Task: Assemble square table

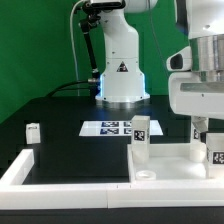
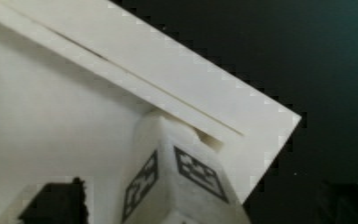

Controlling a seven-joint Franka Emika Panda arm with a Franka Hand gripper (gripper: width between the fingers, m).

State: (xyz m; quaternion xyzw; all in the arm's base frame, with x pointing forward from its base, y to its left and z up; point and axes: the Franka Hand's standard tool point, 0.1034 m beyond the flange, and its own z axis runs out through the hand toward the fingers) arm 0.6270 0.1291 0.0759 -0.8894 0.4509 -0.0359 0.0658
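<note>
The white square table top [image 1: 176, 162] lies at the front on the exterior view's right. One white tagged leg [image 1: 141, 130] stands upright at its far corner on the exterior view's left. A second tagged leg [image 1: 216, 152] stands at the top's edge on the exterior view's right, right below my gripper [image 1: 207, 130]. In the wrist view this leg [image 2: 185, 172] stands on the table top [image 2: 69, 110], between my gripper's [image 2: 194, 208] dark fingers [image 2: 51, 203]. The jaws stand open, with a gap to the leg. A third leg [image 1: 32, 131] lies alone on the black table far on the exterior view's left.
The marker board [image 1: 112, 127] lies flat in front of the robot's base [image 1: 122, 85]. Long white border rails [image 1: 70, 178] run along the front edge and the side on the exterior view's left. A green wall closes off the back.
</note>
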